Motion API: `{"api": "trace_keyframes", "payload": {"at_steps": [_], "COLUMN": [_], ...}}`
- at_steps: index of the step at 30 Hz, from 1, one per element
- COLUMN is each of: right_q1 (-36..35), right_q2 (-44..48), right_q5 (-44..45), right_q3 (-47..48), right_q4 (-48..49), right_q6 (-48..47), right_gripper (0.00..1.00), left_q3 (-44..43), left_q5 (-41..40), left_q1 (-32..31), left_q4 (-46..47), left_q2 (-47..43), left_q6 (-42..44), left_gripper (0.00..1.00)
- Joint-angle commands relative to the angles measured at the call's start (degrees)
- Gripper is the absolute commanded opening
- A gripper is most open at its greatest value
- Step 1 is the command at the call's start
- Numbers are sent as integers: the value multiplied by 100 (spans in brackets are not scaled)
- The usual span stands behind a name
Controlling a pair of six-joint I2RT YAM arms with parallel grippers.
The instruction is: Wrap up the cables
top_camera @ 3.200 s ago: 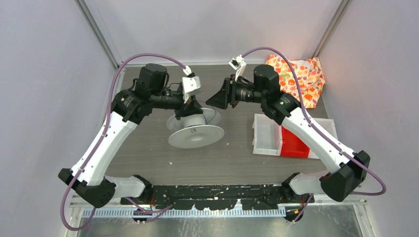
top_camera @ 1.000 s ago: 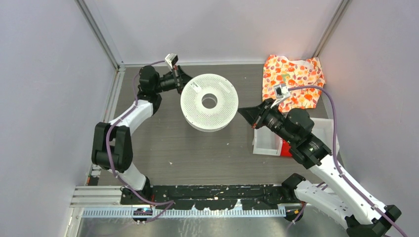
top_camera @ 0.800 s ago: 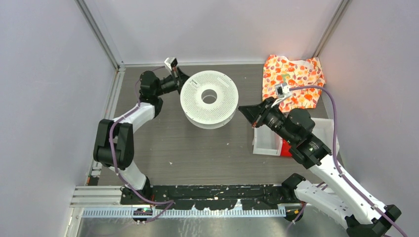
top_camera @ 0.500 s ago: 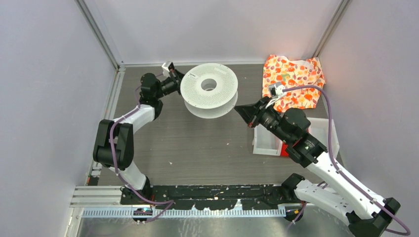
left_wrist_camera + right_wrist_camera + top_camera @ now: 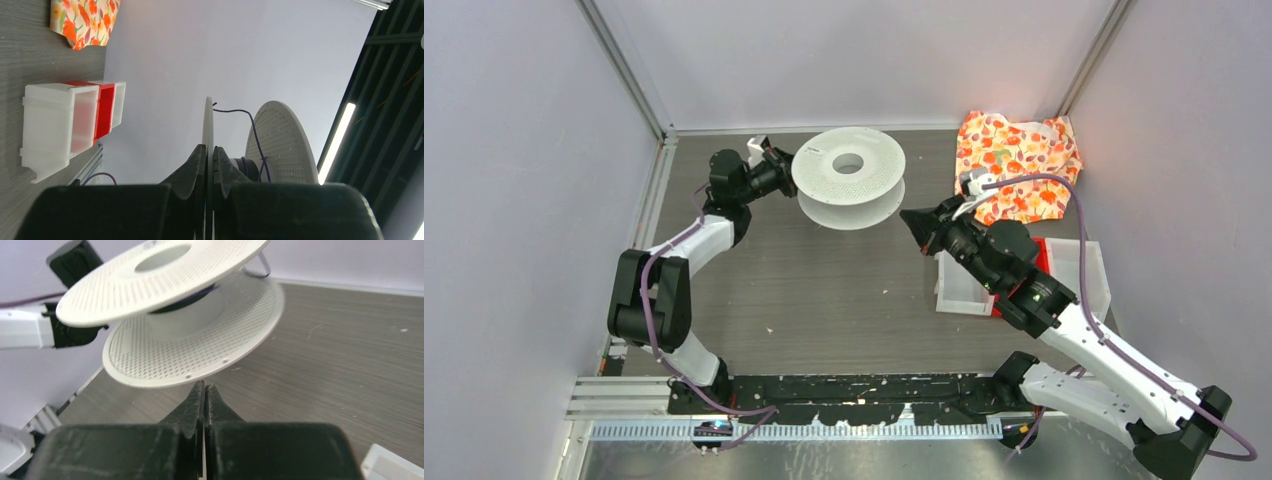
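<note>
spool at far centre, bins nearer right, cloth behind the bins.

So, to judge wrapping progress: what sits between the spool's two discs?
A white hub with some dark cable wound on it and one loose strand arcing outward. The right wrist view shows the hub, the left wrist view the strand.
</note>
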State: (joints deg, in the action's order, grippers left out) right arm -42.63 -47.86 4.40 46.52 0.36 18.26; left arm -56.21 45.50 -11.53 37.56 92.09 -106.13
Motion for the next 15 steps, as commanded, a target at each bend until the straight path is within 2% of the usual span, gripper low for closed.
{"api": "trace_keyframes", "payload": {"at_steps": [1, 4, 6, 8, 11, 13, 15], "right_q1": [49, 337, 831, 1718, 3099, 3461, 3476], "right_q2": [303, 283, 176, 40, -321, -699, -1072], "right_q5": [914, 890, 491, -675, -2573, -3411, -3939], "right_q3": [317, 509, 684, 789, 749, 882, 1084], "right_q4": [102, -84, -289, -177, 752, 1140, 1195], "right_q6": [-130, -128, 65, 618, 1920, 2214, 2129], "right_gripper": [2, 11, 16, 23, 34, 43, 46], "left_q3": [-333, -530, -683, -925, -1250, -1399, -1451], "left_q5": [356, 650, 876, 1243, 1705, 1956, 2080], "left_q1": [28, 28, 28, 28, 27, 28, 27], "left_q4": [257, 273, 240, 133, -154, -393, -549], "left_q2": [-164, -97, -74, -25, -12, -37, -70], "left_q6": [-110, -99, -77, -37, 43, 123, 112], "left_gripper": [1, 0, 1, 0, 1, 1, 0]}}
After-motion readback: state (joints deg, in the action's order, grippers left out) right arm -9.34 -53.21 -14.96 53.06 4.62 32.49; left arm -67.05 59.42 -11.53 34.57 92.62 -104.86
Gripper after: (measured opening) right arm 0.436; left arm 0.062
